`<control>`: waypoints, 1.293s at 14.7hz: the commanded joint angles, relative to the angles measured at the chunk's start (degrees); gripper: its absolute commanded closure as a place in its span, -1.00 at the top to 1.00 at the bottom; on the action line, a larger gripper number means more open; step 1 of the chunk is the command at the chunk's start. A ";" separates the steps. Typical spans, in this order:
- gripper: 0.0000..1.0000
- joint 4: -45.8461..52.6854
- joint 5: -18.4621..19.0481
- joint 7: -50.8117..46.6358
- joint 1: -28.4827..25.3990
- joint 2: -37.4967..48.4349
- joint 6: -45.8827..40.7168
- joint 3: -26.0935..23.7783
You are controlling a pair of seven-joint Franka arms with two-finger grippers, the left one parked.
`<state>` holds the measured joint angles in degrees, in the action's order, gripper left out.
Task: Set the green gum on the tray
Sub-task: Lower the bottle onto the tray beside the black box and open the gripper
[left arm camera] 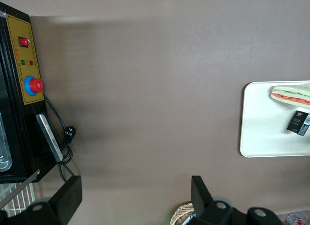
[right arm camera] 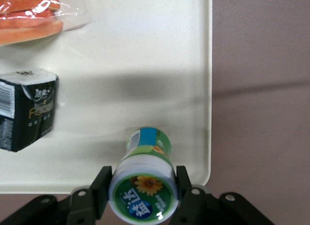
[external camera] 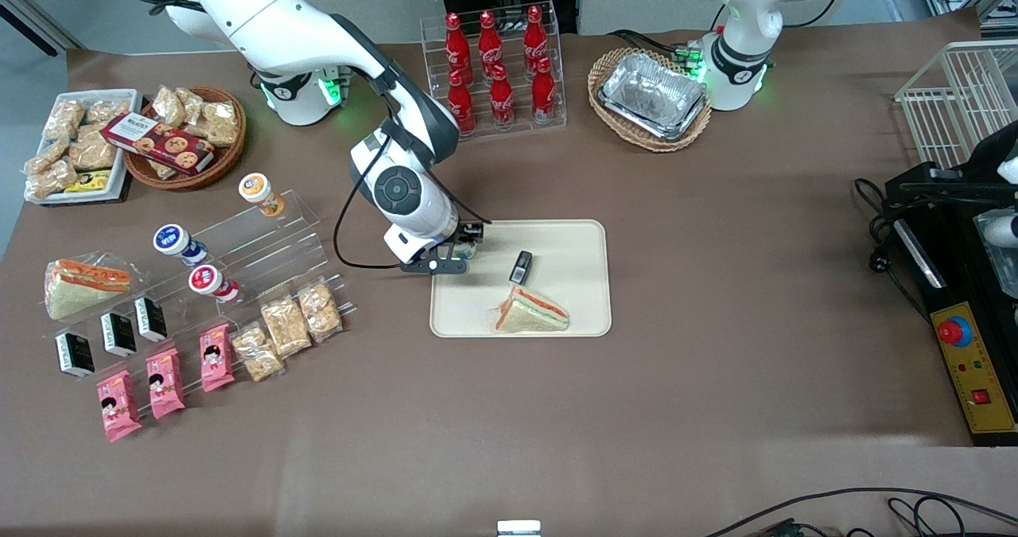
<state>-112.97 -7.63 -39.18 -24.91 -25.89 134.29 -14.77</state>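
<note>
The green gum [right arm camera: 144, 186], a small white bottle with a green-and-white lid and teal label, stands upright between my fingers [right arm camera: 102, 184]. My right gripper [right arm camera: 143, 180] is shut on it at the lid. The bottle's base is at the cream tray [right arm camera: 145, 65], just inside a rounded corner; whether it rests on the tray I cannot tell. In the front view my gripper [external camera: 465, 252] is over the tray's [external camera: 573, 243] corner farthest from the front camera, toward the working arm's end, and the gum [external camera: 469, 249] barely shows under it.
On the tray lie a black packet [external camera: 521, 267] and a wrapped sandwich [external camera: 531, 313], both nearer the front camera than my gripper. An acrylic stand [external camera: 262, 243] with orange-, blue- and red-lidded bottles and snack packs stands toward the working arm's end. A cola rack [external camera: 497, 64] stands farther back.
</note>
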 commanded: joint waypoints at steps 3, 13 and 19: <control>0.22 0.12 1.13 -1.17 -0.32 -0.66 1.24 0.18; 0.99 1.43 1.13 -0.03 2.48 4.07 -3.57 0.36; 0.99 5.57 1.13 5.86 10.56 14.35 -17.65 0.53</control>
<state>-107.91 -7.23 -35.22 -17.48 -17.34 121.01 -14.03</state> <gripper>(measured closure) 0.004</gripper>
